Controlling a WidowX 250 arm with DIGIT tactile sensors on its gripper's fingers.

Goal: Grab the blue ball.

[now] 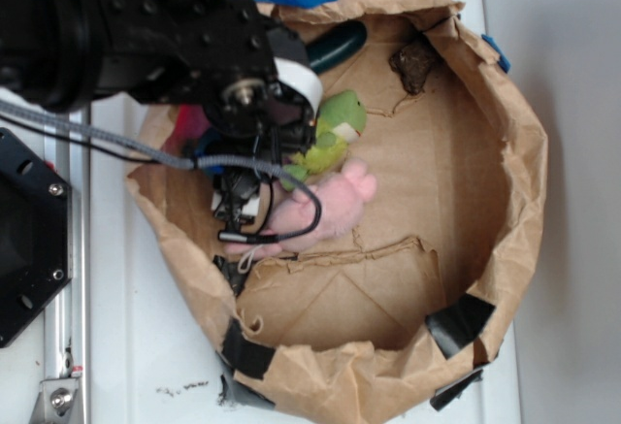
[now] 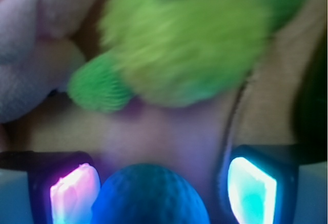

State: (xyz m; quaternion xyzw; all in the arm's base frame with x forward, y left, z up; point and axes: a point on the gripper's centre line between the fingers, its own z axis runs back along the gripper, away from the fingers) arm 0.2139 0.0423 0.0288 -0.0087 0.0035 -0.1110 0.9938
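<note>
Claw [image 2: 159,188] spread wide, nothing clamped; blue ball [image 2: 148,196] sits between the pads, nearer the left pad [image 2: 74,193], with a gap to the right pad [image 2: 251,190]. Pink plush [image 2: 31,44] far left, green plush [image 2: 189,39] just beyond. Ball looks light, fuzzy, squashy: pinch across its widest middle. All inside the paper bag [image 1: 524,152].

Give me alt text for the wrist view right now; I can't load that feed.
A small round fuzzy teal-blue ball sits between the two glowing fingers of the end effector, close to the left one with a gap to the right one. Beyond it, blurred, lie a bright green plush toy and a pale pink plush toy on brown paper.
</note>
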